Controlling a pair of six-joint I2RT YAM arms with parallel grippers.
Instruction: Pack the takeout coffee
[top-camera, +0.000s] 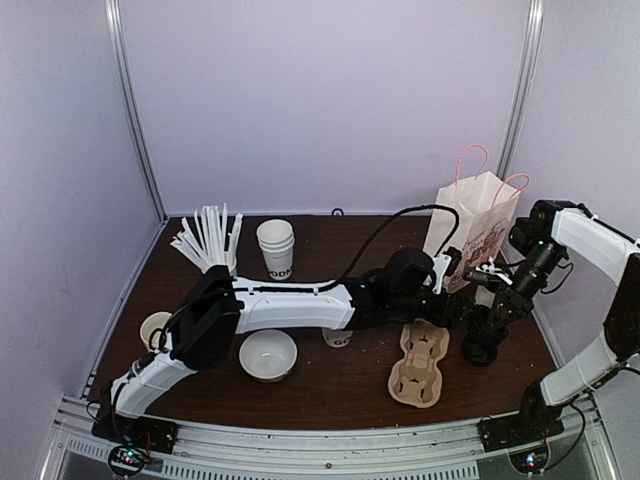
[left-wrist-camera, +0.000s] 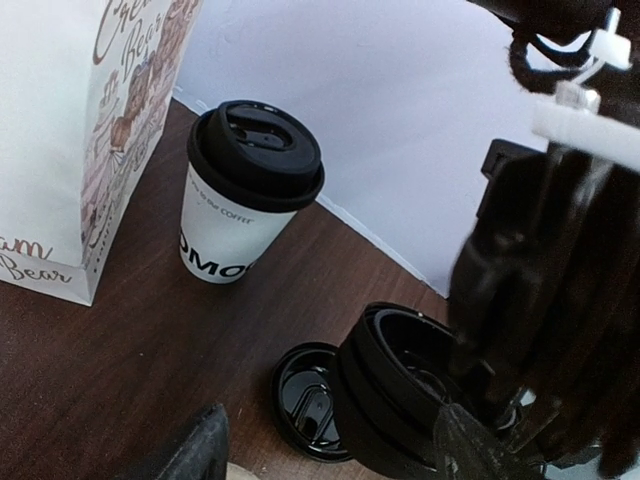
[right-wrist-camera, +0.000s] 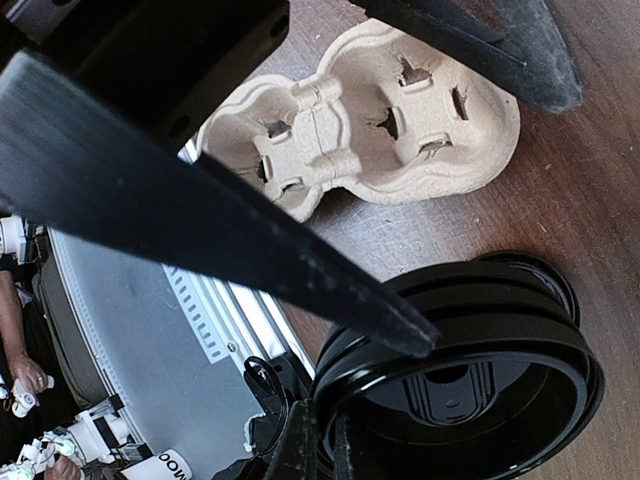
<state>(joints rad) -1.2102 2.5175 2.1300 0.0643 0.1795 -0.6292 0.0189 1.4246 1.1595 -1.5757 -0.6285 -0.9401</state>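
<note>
Lids (left-wrist-camera: 400, 385) in a black stack fill the bottom right of the left wrist view, just ahead of the left gripper (left-wrist-camera: 335, 455) — jaws spread wide, holding nothing. The right gripper (right-wrist-camera: 320, 445) is closed, its tips at the stack's rim. Farther back, upper left, one lidded takeout coffee cup (left-wrist-camera: 250, 190) stands upright just beside the paper bag (left-wrist-camera: 80, 130).

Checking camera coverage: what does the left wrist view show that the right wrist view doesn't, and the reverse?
Only the left wrist: a lidded coffee cup standing beside the printed paper bag. Only the right wrist: the pulp cup carrier, with no cups in it. Both: the stack of black lids held by the right gripper.
</note>
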